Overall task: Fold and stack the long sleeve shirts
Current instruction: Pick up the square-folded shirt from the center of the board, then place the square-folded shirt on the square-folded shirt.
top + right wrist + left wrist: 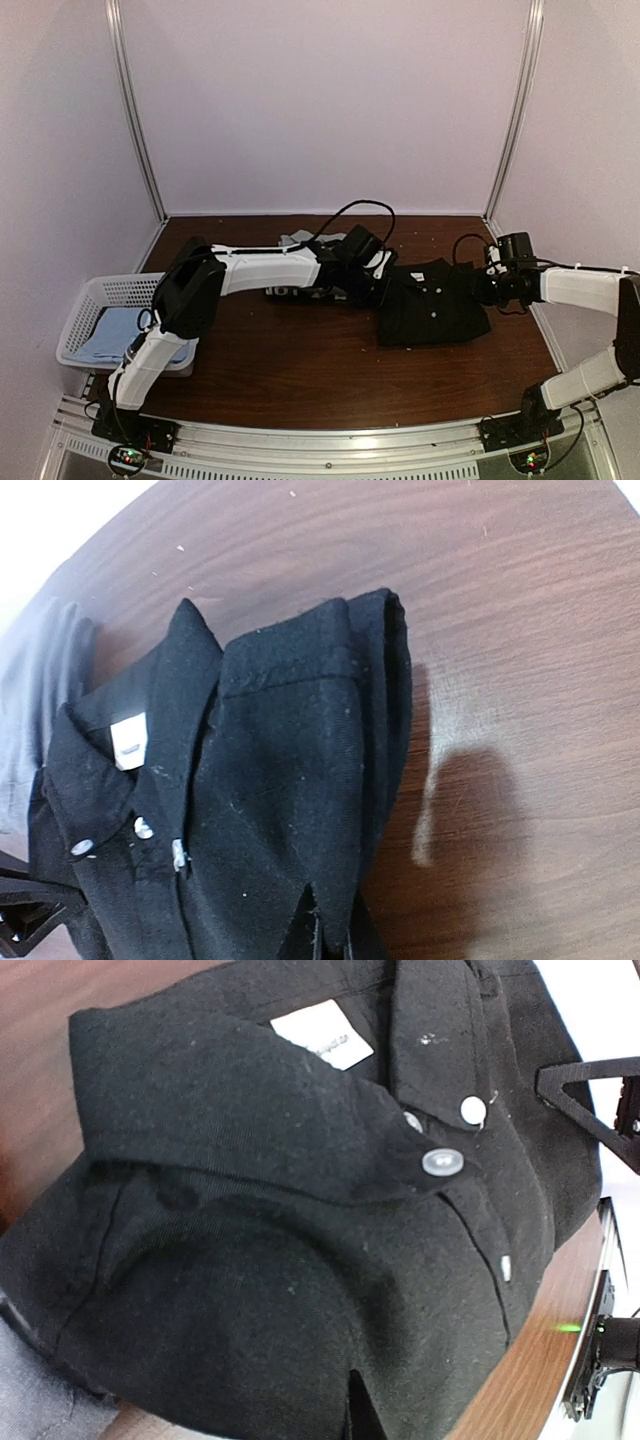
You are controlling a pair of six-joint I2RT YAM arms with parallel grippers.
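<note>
Well to the left of the left claw (383,283), near that arm's base, a white lattice basket (82,318) sits at the edge of the surface (300,370) with the light blue shirt (125,335) lying inside it. The left arm (265,268) rises from its base, bends at the elbow and stretches flat to the right. Its claw is down at the left edge of the folded black shirt (432,300). Just behind this claw a scrap of the greyish shirt (297,240) shows past the forearm, mostly hidden. The claw's fingertips show at the bottom edge of its wrist view. The cloth puckers at the bottom edge there, and the claw is closed tight, pinching the black shirt. Ahead of it the collar lies folded, with a white neck label (322,1035) whose small print is too faint to read, and pale buttons (442,1162) down the placket. The black shirt lies between the two claws. The right claw (487,290) pinches its right edge, likewise closed tight, fingertips also showing at the bottom edge of its wrist view. The right arm (585,288) reaches leftward from a raised elbow, partly cut off at the picture's edge.
</note>
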